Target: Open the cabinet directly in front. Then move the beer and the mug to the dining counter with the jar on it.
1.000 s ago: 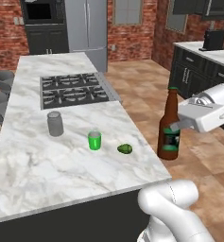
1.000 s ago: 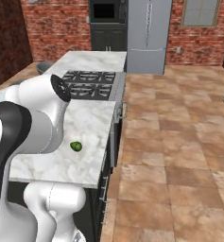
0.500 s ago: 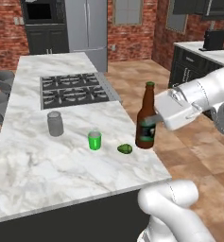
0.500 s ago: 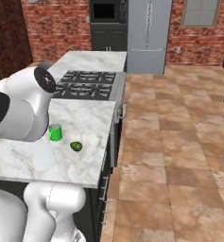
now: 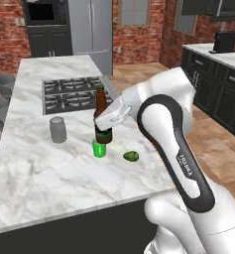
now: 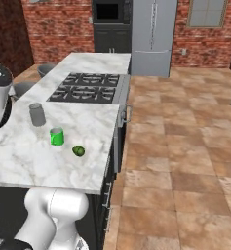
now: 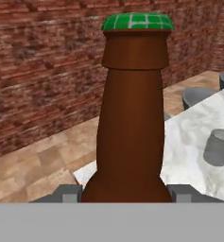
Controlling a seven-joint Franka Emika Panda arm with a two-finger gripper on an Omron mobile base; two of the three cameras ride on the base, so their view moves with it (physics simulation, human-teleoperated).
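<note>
My gripper point(image 5: 105, 125) is shut on the beer point(image 5: 100, 101), a brown long-necked bottle that stands upright over the dining counter point(image 5: 49, 173). Its base is in the air, in front of the green mug point(image 5: 99, 149) as seen from the left base. The grey jar point(image 5: 58, 130) stands a little to the left of both. In the hand view the beer point(image 7: 132, 118), with a green cap, rises between my fingertips point(image 7: 68, 193), and the jar point(image 7: 218, 147) is at the right. From the right base the mug point(image 6: 57, 136) and jar point(image 6: 37, 114) stand on the counter point(image 6: 19, 161). The cabinet is out of view.
A small dark green fruit point(image 5: 131, 157) lies on the marble right of the mug. The black gas cooktop point(image 5: 72, 94) is set in behind the jar. Grey stools point(image 5: 2, 84) line the counter's left side. Tiled floor point(image 6: 185, 146) stretches along its right edge.
My arm has swung the beer leftward, from beyond the counter's right edge to in front of the mug as seen from the left base. The mug, jar and fruit have not moved.
</note>
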